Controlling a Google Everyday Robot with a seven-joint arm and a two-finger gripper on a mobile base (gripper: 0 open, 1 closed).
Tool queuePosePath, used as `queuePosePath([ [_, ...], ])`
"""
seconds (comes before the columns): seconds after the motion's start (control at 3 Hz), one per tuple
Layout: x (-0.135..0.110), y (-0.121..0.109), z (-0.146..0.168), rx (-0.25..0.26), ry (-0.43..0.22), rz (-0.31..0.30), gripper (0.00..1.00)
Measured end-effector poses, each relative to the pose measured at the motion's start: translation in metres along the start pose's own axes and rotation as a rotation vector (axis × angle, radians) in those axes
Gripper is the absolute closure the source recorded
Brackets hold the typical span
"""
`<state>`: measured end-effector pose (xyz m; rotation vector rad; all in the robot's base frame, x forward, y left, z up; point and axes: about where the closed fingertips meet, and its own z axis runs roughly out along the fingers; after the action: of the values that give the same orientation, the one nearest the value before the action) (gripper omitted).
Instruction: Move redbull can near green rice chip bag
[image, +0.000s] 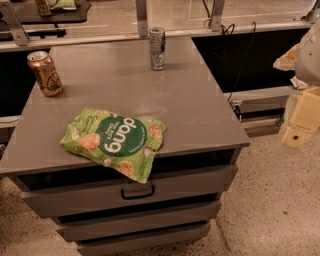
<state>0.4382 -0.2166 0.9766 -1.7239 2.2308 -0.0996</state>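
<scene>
The redbull can (157, 48) stands upright at the far edge of the grey cabinet top (200, 110), a slim silver-and-blue can. The green rice chip bag (114, 140) lies flat at the near left of the top, and its lower corner hangs over the front edge. My gripper (301, 120) is at the right edge of the view, off the cabinet and over the floor. It is well away from both the can and the bag and holds nothing that I can see.
A wider copper-gold can (45, 73) stands upright at the top's far left. The cabinet has drawers with a handle (137, 192) below the bag. Cables (235, 45) hang behind the far right corner. Speckled floor lies to the right.
</scene>
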Motion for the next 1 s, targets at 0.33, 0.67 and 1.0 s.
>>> queuePosePath([
  [0.33,0.0,0.0,0.0,0.0,0.0,0.0,0.0],
  [0.67,0.0,-0.004,0.001,0.016,-0.02,0.008,0.0],
  [1.0,-0.002,-0.032,0.018,0.061,-0.078,0.051,0.0],
])
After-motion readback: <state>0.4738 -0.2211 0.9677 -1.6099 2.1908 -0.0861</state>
